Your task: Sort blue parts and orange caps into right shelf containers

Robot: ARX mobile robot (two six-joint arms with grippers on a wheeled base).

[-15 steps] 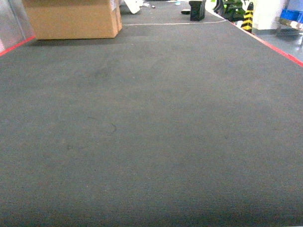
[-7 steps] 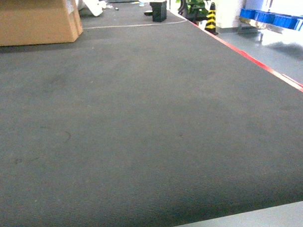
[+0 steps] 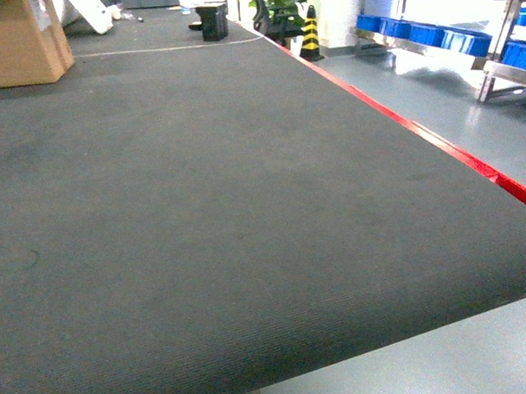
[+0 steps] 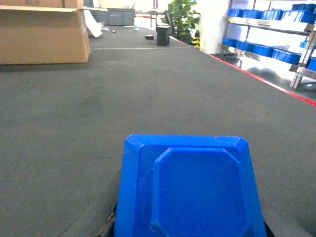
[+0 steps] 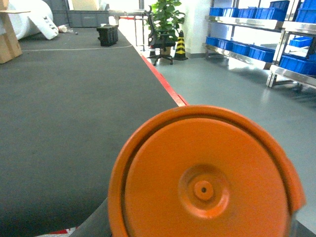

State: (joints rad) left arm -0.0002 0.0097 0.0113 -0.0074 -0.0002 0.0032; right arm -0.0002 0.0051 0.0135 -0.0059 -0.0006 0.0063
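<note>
Left wrist view fills with a blue part; right wrist view with an orange cap. Neither claw's fingers show, so their state is unclear.

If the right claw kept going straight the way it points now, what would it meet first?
The orange cap, as far as the wrist view shows. The orange cap fills the foreground; beyond it lie open grey floor and the shelf with blue crates. Depth is unclear.
</note>
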